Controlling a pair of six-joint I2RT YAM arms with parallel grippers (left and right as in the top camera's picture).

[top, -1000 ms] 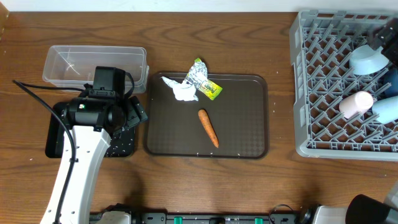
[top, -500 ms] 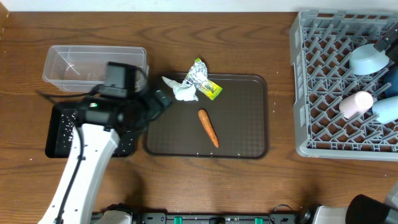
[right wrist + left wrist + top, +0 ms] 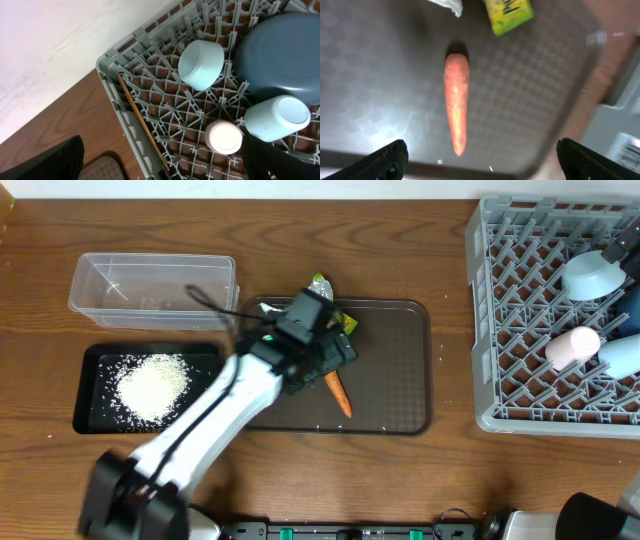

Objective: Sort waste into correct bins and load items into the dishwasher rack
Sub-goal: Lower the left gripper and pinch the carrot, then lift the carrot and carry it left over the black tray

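Note:
My left gripper is open and empty, hovering over the brown serving tray just above the orange carrot. In the left wrist view the carrot lies between and ahead of the open fingers, with the foil wrapper and a bit of white tissue beyond it. Rice lies piled in the black tray. The clear tub looks empty. My right gripper is open over the grey rack, which holds the bowl, plate, two cups and chopsticks.
The left arm lies diagonally across the black tray's right end and the brown tray's left half. The rack stands at the table's right edge. Bare wood table runs along the front.
My left arm has swung right from the black tray to over the brown tray and carrot. The rice pile in the black tray is now uncovered. The rack's contents are unmoved.

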